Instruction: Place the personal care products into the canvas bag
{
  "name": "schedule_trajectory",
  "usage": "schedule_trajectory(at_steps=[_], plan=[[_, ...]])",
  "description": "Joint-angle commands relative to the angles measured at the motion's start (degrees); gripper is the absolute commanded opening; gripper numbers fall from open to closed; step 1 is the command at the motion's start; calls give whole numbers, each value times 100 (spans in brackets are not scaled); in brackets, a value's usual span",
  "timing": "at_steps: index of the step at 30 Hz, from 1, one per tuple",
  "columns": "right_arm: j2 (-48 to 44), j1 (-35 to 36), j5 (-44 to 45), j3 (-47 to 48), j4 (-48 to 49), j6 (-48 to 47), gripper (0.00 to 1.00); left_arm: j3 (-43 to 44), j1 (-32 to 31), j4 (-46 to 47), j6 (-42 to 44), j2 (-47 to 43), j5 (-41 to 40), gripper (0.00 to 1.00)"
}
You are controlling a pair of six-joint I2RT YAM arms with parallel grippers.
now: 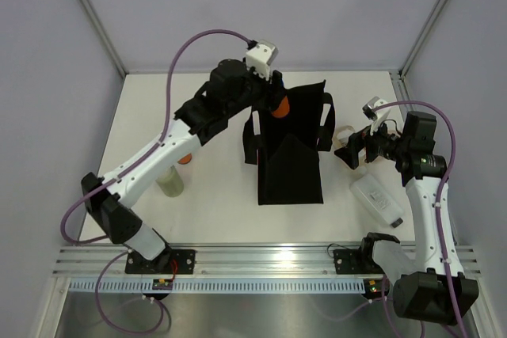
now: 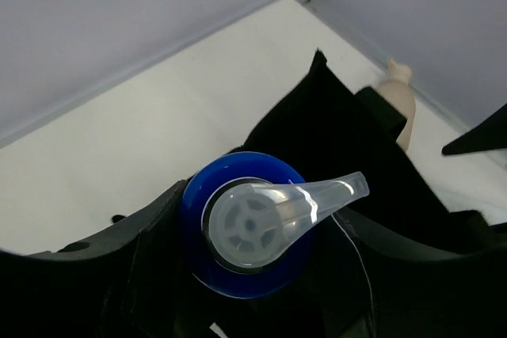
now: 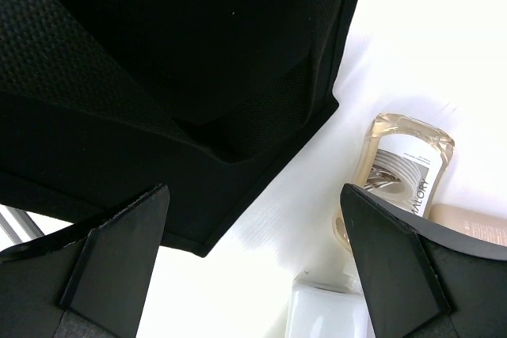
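Presently held: the left gripper is clamped on the blue-and-orange bottle, one finger on each side of the body below the blue cap.
Bottle axis: it runs along the left wrist view, clear pump head toward the camera and base toward the black fabric; judged near upright.
Key relation: the bottle sits over the far left part of the canvas bag, which lies directly beneath the tool. The coming move is judged a carry right and toward the front, further over the bag, then release. Whether the base is inside the mouth cannot be told.
Right gripper: jaws spread wide, holding nothing, just beside the bag's right side.
Nearer arm: left for the products left of the bag, right for those on the right.
Count, bags: one.
Count, products: six seen.
- In grip: one.
- Left of bag: two, the pale cream bottle and the orange dark-capped bottle, the latter partly hidden under the left arm.
- Right of bag: three, the flat white bottle, a clear labelled bottle and a beige container.
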Motion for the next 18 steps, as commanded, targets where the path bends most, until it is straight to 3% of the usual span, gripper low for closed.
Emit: schedule_trajectory(at_steps=[1, 8, 13, 18], plan=[[34, 5, 123, -21, 72, -126, 99, 619, -253, 139, 580, 177, 371, 0], [61, 5, 97, 6, 54, -108, 99, 549, -395, 120, 1126, 598, 951, 0], [61, 5, 132, 15, 37, -117, 100, 1084, -386, -29, 1416, 1485, 1513, 0], [8, 5, 159, 6, 46, -108, 100, 1480, -369, 338, 1522, 2136, 1418, 2]])
